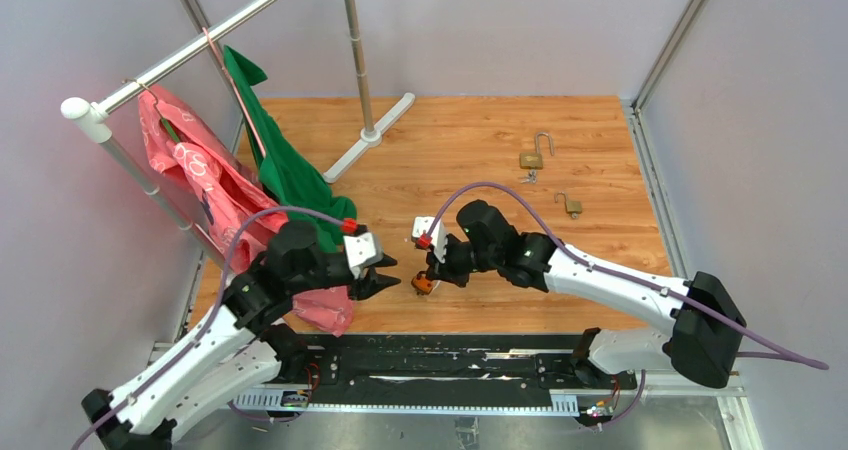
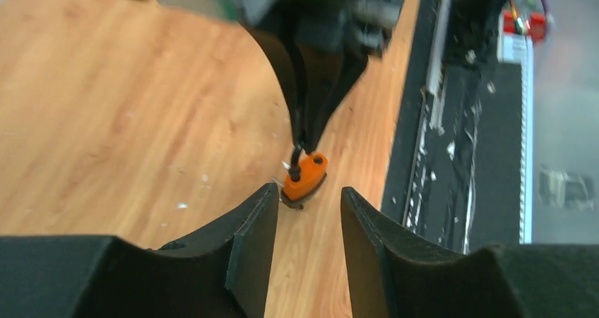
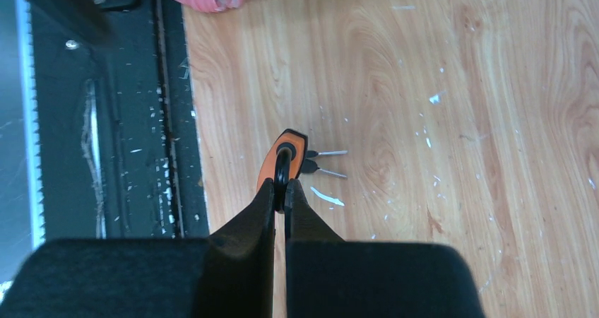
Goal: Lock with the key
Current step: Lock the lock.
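my right gripper (image 3: 281, 189) pinched shut on the shackle of the orange padlock (image 3: 282, 159), lock body just past my fingertips, keys (image 3: 311, 166) beside it, my left gripper (image 2: 309, 193) half open, empty, padlock just ahead of its gap

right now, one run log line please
right end effector: shut on orange padlock shackle | left end effector: open by padlock | keys: beside padlock

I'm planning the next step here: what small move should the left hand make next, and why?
Probably ease the left hand forward slightly and close on the orange padlock with a black shackle. The right hand is shut on the shackle, the left fingers stand open just short of the body, and the small silver keys stick out beside it, untouched.
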You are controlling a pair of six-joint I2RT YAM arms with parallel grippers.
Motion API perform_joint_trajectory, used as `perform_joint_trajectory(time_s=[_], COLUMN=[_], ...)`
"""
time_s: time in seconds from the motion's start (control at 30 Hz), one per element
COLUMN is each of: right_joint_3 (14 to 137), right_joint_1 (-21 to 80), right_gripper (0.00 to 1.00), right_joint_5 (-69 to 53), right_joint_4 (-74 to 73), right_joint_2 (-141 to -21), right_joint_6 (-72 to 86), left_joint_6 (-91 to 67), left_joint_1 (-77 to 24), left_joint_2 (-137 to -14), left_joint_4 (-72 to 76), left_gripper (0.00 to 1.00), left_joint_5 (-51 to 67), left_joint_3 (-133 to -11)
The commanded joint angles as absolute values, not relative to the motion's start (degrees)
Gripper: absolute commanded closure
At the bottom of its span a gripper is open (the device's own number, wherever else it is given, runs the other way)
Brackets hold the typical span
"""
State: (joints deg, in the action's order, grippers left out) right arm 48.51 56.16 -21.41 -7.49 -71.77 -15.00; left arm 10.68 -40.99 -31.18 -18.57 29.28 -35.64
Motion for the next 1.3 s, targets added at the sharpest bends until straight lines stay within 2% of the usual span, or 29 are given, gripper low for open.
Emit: perform_joint_trajectory(time_s=[0.0,0.13,0.4,0.63,0.8,1.1,1.23,1.27], right_joint_3=[51.93,53.41,52.46,50.83,50.96,51.34,51.80,52.04], right_joint_1=[54.14,52.79,51.42,51.29,51.27,51.29,51.25,51.24], right_gripper=[1.00,1.00,1.00,1.00,1.00,1.00,1.00,1.00], right_joint_5=[-31.09,-31.33,-28.87,-29.65,-30.52,-30.60,-30.23,-29.61], right_joint_4=[-10.72,-15.61,-16.63,-15.66,-15.15,-14.35,-14.33,-14.26], right_joint_2=[-69.37,-69.82,-69.63,-68.28,-68.70,-69.67,-71.18,-71.71], right_joint_6=[-17.52,-20.36,-23.40,-24.09,-24.08,-23.56,-22.95,-21.86], left_joint_6=[17.28,13.97,13.91,9.09,7.18,5.88,4.97,4.63], left_joint_1=[-40.69,-40.69,-40.69,-39.82,-39.81,-40.03,-41.31,-41.78], left_joint_2=[-38.49,-46.19,-61.62,-63.95,-64.44,-64.14,-63.82,-63.69], left_joint_4=[-19.16,-4.35,12.85,20.68,22.81,25.78,27.23,27.37], left_gripper=[0.53,0.55,0.61,0.63,0.59,0.82,1.00,1.00], left_joint_5=[38.20,40.54,46.50,41.71,40.83,41.99,40.39,39.46], left_joint_3=[-34.59,-31.96,-30.33,-26.29,-24.96,-23.07,-22.85,-22.77])
